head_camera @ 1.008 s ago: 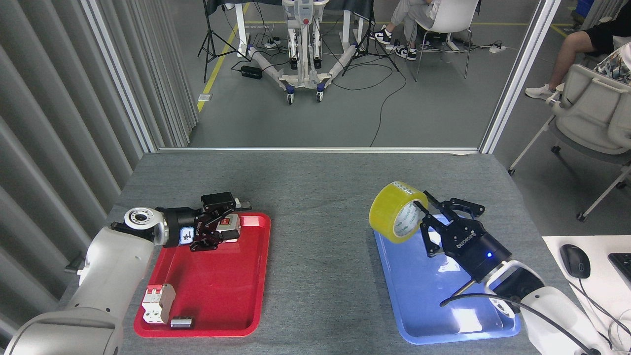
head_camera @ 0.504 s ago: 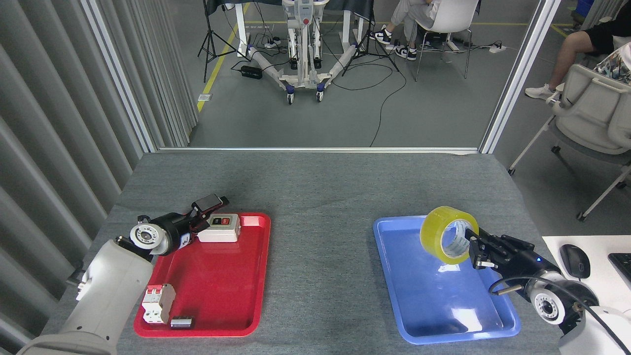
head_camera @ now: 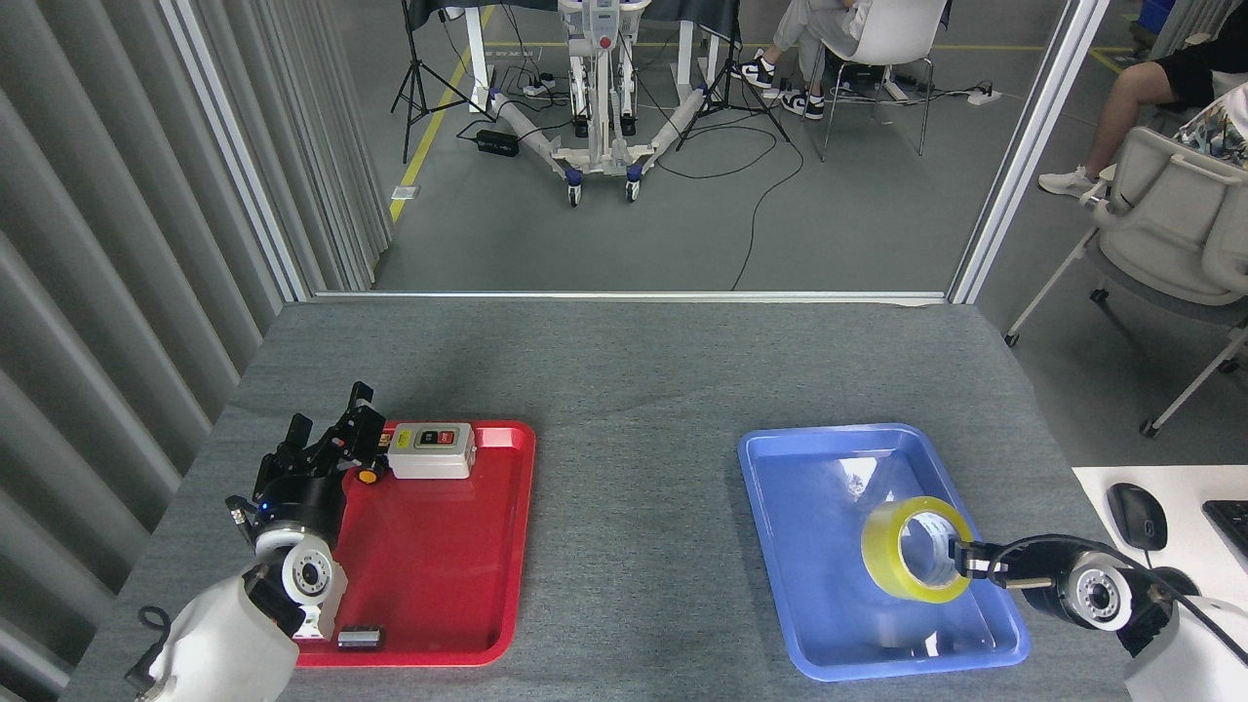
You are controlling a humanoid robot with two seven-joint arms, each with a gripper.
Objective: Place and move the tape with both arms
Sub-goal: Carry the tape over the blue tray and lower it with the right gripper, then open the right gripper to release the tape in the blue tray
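Right gripper: fingertips pinched on the near rim of the tape, one apparently inside the core, one outside, though seen small and nearly end-on. Roll held on edge, hole facing the camera, hanging over the right half of the blue tray. Shadow on the tray floor below suggests not set down yet; contact cannot be confirmed.

Left gripper: fingers spread apart, holding nothing, sitting at the far-left corner of the red tray, just beside the white switch box. Touching or not: cannot tell.

Further out on red tray: small dark block at the near edge. White part beside it mostly hidden behind the left wrist.

Risks, as judged from here:
- Grip only on one thin spot of the rim, so the roll could pivot or slip out if swung fast.
- Released on edge, could roll across the tray or over the low lip onto the table.
- Tape close to the tray's right wall; lowering off-line could catch the rim and tip the tray.
- Left fingers open next to the switch box; any sweep could knock it.

Writing: none legible. Red and dark buttons on the switch box with marks too small to read. Print inside the tape core unreadable at this angle.
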